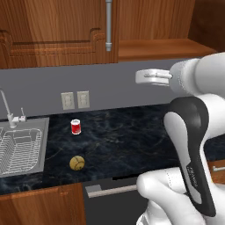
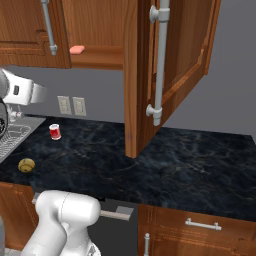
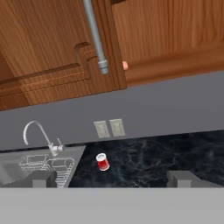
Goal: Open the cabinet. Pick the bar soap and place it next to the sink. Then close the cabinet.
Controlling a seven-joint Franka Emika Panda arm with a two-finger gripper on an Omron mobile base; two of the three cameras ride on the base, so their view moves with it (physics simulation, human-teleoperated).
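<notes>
There's the bar soap (image 2: 77, 49), a salmon-pink block lying flat on the open shelf of the cabinet (image 2: 180, 55), close behind the edge of the closed left door. In the hand view only its tip peeks out past that door's edge, beside the lower end of the grey bar handle (image 3: 96, 37). The right door (image 2: 172, 75) is swung well out over the tabletop (image 2: 185, 165), so the opening step looks done and the way to the shelf is free.

Below, the sink (image 1: 24, 147) sits at the left end with its wire rack inside and the thin faucet (image 3: 38, 133) behind it. A red can (image 1: 76, 126) and a round yellow-brown ball (image 1: 77, 163) stand on the dark stone just beside the basin, the very patch where the soap is meant to land.

The tool (image 3: 111, 178) is raised high, its two dark fingertips well apart with nothing between them, aimed toward the wall outlets (image 3: 109, 128). My read: it's poised for the reach up to the soap, and the closed door's edge will crowd that approach.
</notes>
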